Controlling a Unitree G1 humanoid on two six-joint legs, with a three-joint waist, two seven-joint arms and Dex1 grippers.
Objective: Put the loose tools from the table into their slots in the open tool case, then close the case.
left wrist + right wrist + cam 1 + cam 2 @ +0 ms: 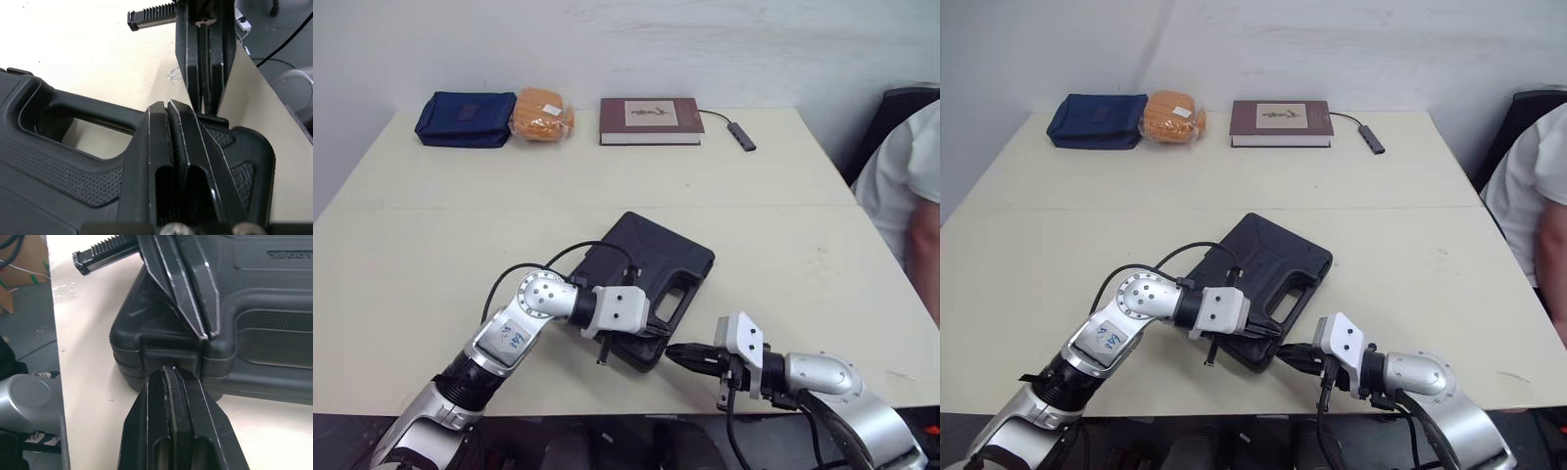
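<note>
Right gripper [677, 356], jaws together, noses the corner latch of the closed black textured plastic tool case [651, 259] near the front edge of the cream tabletop [431, 255], while left gripper [654, 333], jaws together, presses its lid; a skewed push could slide the case, leaving it unlatched.

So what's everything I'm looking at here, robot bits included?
tool case: one, black, lid down, near middle of the table
pouch: one, navy, far left corner
bagged orange item: one, orange, beside the pouch
book: one, maroon, far edge, middle
cabled adapter: one, dark, right of the book
table: one, cream, under it all
person: one, white shirt, right edge
chair back: one, dark, behind the person
left gripper: one, black fingers shut, tips on the case's near corner
right gripper: one, black fingers shut, tips at the case's near edge
</note>
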